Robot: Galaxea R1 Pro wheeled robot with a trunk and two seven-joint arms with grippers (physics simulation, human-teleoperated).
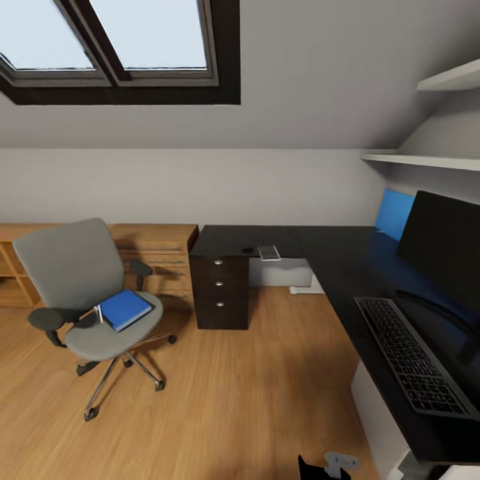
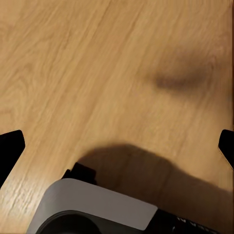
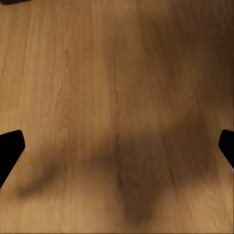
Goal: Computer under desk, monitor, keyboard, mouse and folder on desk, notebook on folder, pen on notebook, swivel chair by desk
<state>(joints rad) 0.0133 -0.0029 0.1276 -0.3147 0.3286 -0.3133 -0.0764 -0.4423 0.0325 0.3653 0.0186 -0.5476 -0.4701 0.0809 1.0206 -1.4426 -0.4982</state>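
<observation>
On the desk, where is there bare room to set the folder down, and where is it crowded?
Bare top lies on the desk between the keyboard and the notebook at the far corner, and along the front edge beside the keyboard. It is crowded at the right, where the monitor stands just behind the keyboard. The folder lies on the chair.

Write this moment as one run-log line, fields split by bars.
bright-blue flat folder: on grey padded swivel chair | long black keyboard: on black-topped desk | left gripper: open | right gripper: open
</observation>
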